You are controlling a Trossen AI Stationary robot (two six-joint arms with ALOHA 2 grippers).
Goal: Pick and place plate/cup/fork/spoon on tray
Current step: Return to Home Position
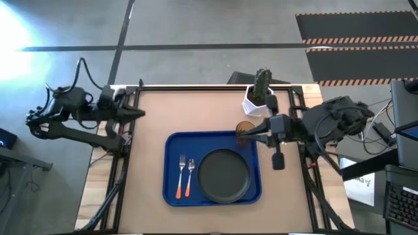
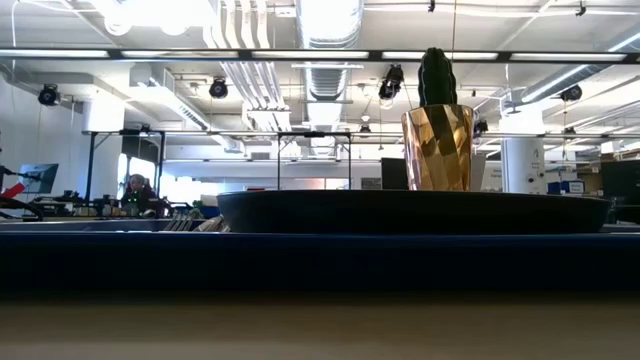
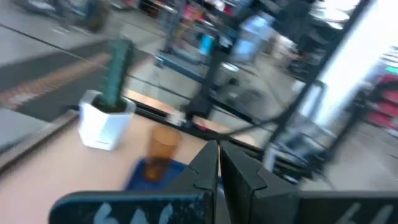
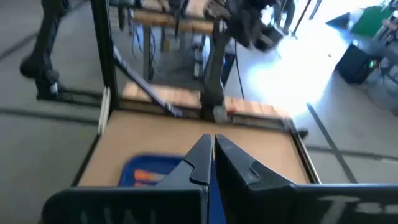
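We see the plate (image 1: 223,175) lying in the right-arm half of the tray (image 1: 171,140), the fork (image 1: 181,176) and spoon (image 1: 190,175) side by side in its other half, and the cup (image 1: 245,128) at the tray's far right-arm corner, seemingly inside the rim. We judge placing done; only parking the arms remains. The right gripper (image 1: 243,137) hovers over that corner, the left gripper (image 1: 142,112) off the tray above the desk (image 1: 196,111), both jaws clenched empty.

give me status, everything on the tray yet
Left gripper shut, at table's far left corner; right gripper shut, empty, high above cup. Plate, fork, spoon on tray; cup at its far right corner. Cactus pot off tray, behind cup.
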